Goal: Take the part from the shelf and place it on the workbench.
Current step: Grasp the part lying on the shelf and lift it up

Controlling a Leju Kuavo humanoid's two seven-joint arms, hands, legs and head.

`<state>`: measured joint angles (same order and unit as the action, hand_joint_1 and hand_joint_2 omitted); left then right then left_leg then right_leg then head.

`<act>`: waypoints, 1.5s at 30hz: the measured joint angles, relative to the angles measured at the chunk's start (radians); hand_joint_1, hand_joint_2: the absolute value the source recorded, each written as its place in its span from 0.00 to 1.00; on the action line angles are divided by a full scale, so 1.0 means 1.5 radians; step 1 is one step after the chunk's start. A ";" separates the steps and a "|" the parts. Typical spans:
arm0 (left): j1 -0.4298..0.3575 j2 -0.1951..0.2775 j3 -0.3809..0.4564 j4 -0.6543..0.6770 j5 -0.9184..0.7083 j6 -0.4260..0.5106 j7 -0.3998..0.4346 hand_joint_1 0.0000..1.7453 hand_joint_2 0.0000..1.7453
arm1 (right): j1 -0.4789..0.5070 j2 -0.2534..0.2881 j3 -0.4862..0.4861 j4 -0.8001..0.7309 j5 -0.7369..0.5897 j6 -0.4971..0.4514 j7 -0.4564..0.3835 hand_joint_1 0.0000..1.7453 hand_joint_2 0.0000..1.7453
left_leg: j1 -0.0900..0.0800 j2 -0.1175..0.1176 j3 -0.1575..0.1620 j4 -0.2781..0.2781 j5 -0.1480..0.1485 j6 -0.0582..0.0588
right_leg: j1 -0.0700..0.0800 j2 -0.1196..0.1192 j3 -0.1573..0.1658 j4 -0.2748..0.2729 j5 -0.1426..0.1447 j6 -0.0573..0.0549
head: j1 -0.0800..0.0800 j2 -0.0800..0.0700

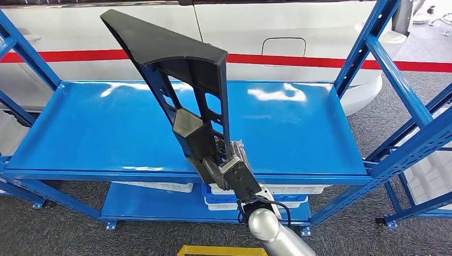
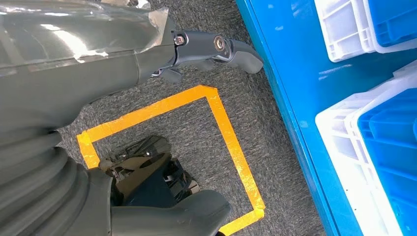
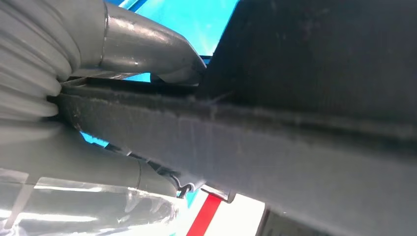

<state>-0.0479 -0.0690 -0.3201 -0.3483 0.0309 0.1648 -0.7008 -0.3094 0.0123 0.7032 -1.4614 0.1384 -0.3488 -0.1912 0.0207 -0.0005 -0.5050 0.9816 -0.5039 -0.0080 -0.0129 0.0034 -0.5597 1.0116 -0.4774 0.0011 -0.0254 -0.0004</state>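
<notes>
Right hand (image 1: 230, 169) grips the black plastic part (image 1: 176, 74) at its narrow lower end, fingers wrapped around it; the right wrist view confirms it, with the thumb and fingers clamped on both sides of a dark ribbed edge of the part (image 3: 295, 162). Part is off the shelf (image 1: 106, 133) and in the air, standing tilted, wide end up and leaning toward the shelf's back left, lower end over the front edge near the middle. Nothing else sits on that top blue deck from what I can see. Lower deck holds white and blue bins (image 1: 256, 194); the same bins (image 2: 373, 123) show in the left wrist view. Left hand (image 2: 206, 51) hangs down beside the shelf over grey carpet, above a yellow tape square (image 2: 226, 128) on the floor; fingers look spread wide with nothing in them, so I'd call it open and idle. A white car behind a red barrier belt stands behind the shelf. Progress: pick looks done, grasp looks firm. Left to do: back away from the shelf, turn to the counter, set the part down, let go. Counter isn't visible here, so can't say how far the carry is.
</notes>
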 joint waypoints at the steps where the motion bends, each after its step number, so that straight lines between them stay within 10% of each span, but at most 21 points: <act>1: 0.000 0.000 0.000 0.000 0.000 -0.002 0.000 0.00 1.00 | -0.003 0.003 -0.003 0.003 -0.004 -0.003 0.002 1.00 1.00 | 0.000 0.000 0.000 0.000 0.000 0.000 | 0.000 0.000 0.000 0.000 0.000 0.000 | 0.000 0.000; 12: -0.007 0.015 0.008 0.003 0.021 -0.039 0.000 0.00 1.00 | -0.052 0.027 -0.045 0.028 -0.137 0.060 -0.003 1.00 1.00 | 0.000 0.001 -0.001 0.000 0.000 0.000 | 0.000 0.001 0.000 0.000 0.000 0.000 | 0.000 0.000; 25: 0.000 0.043 0.143 0.016 0.070 0.067 0.000 0.00 1.00 | -0.208 0.208 0.073 0.193 -0.297 0.189 0.021 1.00 1.00 | 0.004 0.001 -0.002 0.000 0.001 -0.003 | 0.004 0.001 -0.002 0.001 0.000 0.000 | 0.000 0.000; 38: 0.031 0.004 0.300 0.047 0.002 0.301 0.006 0.00 1.00 | -0.256 0.218 0.281 0.225 -0.482 0.180 -0.024 1.00 1.00 | 0.002 -0.001 -0.002 0.000 0.001 -0.003 | 0.002 -0.001 -0.001 0.000 0.000 0.000 | 0.000 0.000; 45: 0.020 -0.024 0.306 0.086 -0.024 0.331 0.031 0.00 1.00 | -0.241 0.218 0.353 0.192 -0.500 0.111 -0.017 1.00 1.00 | 0.002 0.000 -0.002 0.000 0.001 -0.003 | 0.002 0.000 -0.001 0.000 0.000 0.000 | 0.000 0.000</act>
<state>-0.0177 -0.1044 0.1390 -0.2189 -0.0045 0.6607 -0.6549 -0.6710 0.3391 1.2324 -1.1731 -0.6120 -0.1824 -0.2165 0.0236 -0.0010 -0.5077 0.9815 -0.5028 -0.0121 -0.0104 0.0029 -0.5613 1.0121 -0.4775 0.0007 -0.0249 -0.0004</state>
